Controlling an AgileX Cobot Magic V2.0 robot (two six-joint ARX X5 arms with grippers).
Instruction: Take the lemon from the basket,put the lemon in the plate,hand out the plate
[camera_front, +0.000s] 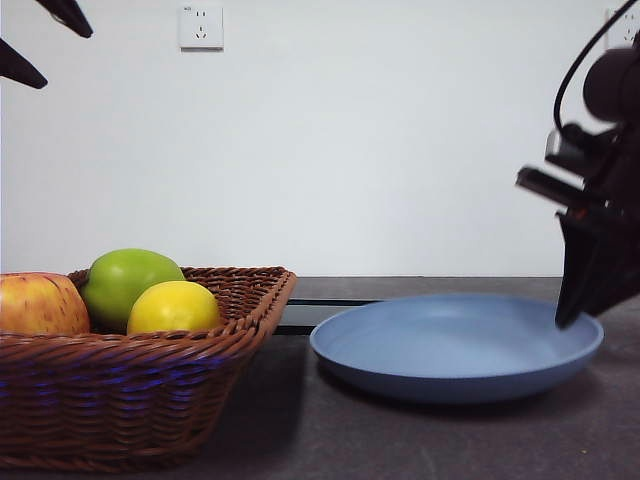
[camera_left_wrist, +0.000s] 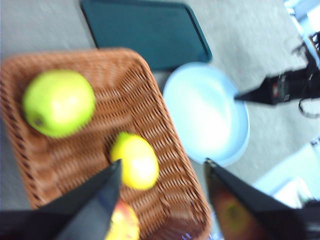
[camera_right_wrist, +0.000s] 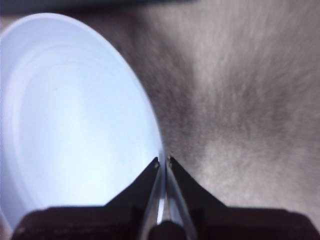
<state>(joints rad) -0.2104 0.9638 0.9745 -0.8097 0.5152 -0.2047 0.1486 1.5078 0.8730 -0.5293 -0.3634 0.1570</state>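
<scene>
Saw right tool (camera_right_wrist: 162, 161) clenched on rim of matte blue plate (camera_front: 440, 350); left tool (camera_left_wrist: 162, 170) released above smooth oval lemon (camera_left_wrist: 135, 160) in woven wicker basket (camera_front: 150, 390).

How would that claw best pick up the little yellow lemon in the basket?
Probably from straight above, with the open left gripper closing across the lemon's narrow middle. The lemon lies on its side in the basket, with the green apple and red-yellow apple nearby, but its top and long sides seem clear.
</scene>
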